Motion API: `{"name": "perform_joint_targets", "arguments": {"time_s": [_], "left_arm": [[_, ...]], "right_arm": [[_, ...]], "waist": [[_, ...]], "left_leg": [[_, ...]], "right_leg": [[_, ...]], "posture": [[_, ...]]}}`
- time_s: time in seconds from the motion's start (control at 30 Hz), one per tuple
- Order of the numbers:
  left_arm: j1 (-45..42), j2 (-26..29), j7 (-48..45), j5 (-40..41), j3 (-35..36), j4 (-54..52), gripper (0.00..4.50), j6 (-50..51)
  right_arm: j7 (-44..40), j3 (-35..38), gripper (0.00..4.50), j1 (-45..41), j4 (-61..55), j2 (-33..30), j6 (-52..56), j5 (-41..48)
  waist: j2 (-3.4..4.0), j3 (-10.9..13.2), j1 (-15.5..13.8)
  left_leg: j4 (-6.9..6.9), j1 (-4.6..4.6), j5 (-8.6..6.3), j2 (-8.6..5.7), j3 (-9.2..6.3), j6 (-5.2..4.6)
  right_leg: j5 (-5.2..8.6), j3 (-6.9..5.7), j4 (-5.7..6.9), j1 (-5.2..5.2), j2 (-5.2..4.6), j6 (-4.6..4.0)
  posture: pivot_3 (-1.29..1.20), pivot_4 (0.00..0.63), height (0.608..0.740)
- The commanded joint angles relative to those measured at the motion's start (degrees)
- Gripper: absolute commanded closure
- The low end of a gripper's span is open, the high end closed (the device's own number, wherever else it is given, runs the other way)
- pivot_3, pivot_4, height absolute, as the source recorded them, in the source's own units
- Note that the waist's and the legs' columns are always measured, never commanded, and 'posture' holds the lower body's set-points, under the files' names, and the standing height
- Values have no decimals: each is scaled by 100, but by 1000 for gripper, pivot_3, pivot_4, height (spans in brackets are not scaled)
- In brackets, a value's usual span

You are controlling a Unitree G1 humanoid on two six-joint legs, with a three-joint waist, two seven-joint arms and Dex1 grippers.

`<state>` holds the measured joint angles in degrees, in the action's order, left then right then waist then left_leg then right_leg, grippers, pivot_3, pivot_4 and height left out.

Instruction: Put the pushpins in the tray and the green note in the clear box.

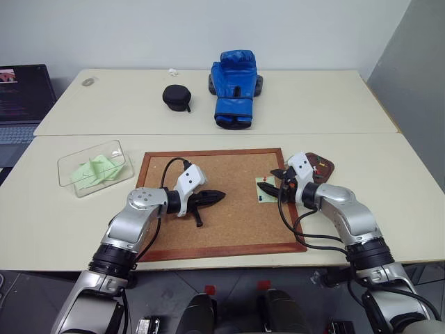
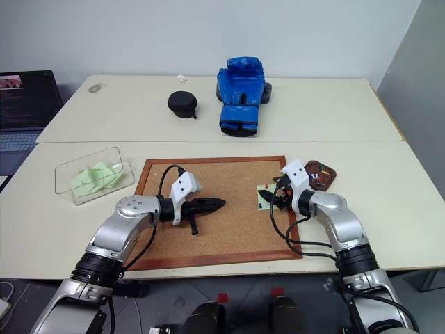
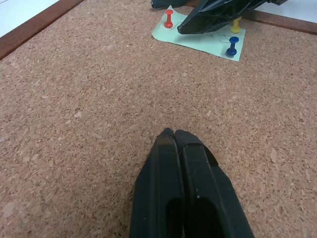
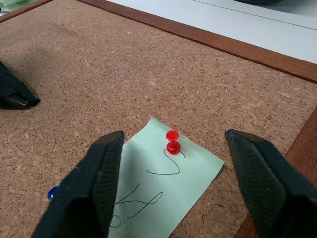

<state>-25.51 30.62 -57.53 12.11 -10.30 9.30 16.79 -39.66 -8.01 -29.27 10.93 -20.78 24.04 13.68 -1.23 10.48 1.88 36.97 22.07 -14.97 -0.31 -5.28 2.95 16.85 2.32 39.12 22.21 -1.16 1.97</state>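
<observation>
Left to right across the table [image 1: 229, 142]: the clear box [image 1: 95, 167] is sitting well out to the left of the left gripper [image 3: 173, 135], holding a heap of pale green slips [image 1: 97, 170]. The left jaws are pressed together, empty, hovering over bare cork board [image 1: 229, 181], with the green note [image 4: 163, 191] well ahead of their tips. The right gripper [image 4: 171, 173] is pointing down at that note with jaws standing apart, gripping nothing. A red pushpin [image 4: 172, 141] is standing upright between the jaws, just ahead of them; a blue pushpin [image 3: 232, 45] and a yellow pushpin [image 3: 236, 23] are pinning the note close beside the right jaws. The tray [image 1: 322, 165] is lying just behind the right gripper, off the board's right edge, with a few pins already in it.

Judged step: pulling the red pin. The jaws should be centring on its head, closing gently, then lifting straight up so the paper is not tearing.
</observation>
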Motion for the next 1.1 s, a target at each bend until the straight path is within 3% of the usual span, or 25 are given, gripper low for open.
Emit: {"name": "perform_joint_targets", "arguments": {"time_s": [0.03,0.43,1.1], "left_arm": [[10,25,-83,-25,-17,-123,4500,-1],[-46,18,-94,-29,-21,-143,4500,28],[-92,-15,24,-69,-55,-254,4500,503]], "right_arm": [[-102,18,2039,-160,-90,29,-207,-65],[-172,-85,4427,-272,200,83,-500,-380],[-580,215,4486,-228,-217,-16,-421,-28]], "waist": [[0,0,-1],[0,0,0],[1,0,1]], "left_leg": [[0,0,0,0,0,0],[0,0,0,0,-2,0],[0,-1,0,0,-1,0]], "right_leg": [[0,0,0,0,0,0],[0,-1,0,0,0,0],[0,0,2,1,0,0]], "posture": [[0,150,740],[0,150,740],[0,150,740]]}}
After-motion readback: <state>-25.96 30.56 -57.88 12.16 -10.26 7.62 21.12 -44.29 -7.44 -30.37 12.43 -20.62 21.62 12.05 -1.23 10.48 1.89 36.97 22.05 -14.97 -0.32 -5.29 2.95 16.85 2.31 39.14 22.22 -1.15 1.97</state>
